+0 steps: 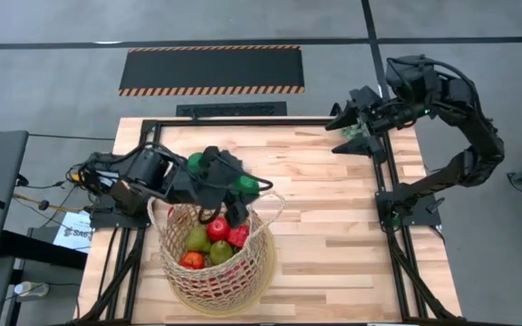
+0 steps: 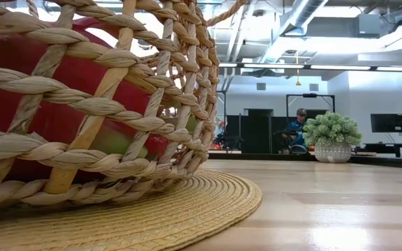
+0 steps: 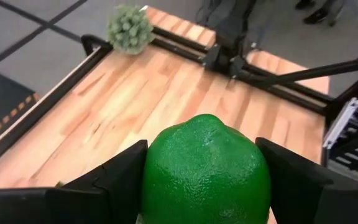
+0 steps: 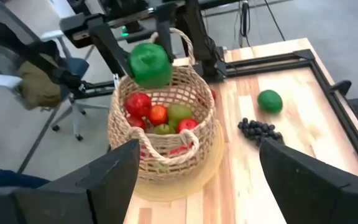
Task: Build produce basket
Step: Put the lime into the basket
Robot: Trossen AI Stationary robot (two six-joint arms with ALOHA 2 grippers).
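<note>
The tan wicker basket (image 1: 214, 258) stands near the table's near left side on a round woven mat (image 2: 187, 216). It holds red, orange and green fruits (image 4: 160, 115). My left gripper (image 1: 240, 186) is above the basket's far rim, shut on a green lime (image 3: 207, 171). A second lime (image 4: 270, 101) and a dark grape bunch (image 4: 260, 129) lie on the table just beyond the basket. My right gripper (image 4: 197, 162) is open and waits high over the table's far right corner (image 1: 343, 127). My left gripper pinches the green lime by its two opposite sides (image 3: 151, 180), one dark finger (image 3: 114, 180) on each flank. The fingers reach out toward the table's right, slanting slightly down. The lime is lifted clear, in the air over the basket's far rim (image 4: 149, 64).
A pale green spiky ball in a white pot (image 2: 332, 136) stands at the far right corner, near my right arm's base (image 3: 229, 37). Bare wood (image 1: 333, 235) stretches to the basket's right. The black frame rails (image 1: 392, 208) border the table. A person (image 2: 299, 129) sits far back in the room.
</note>
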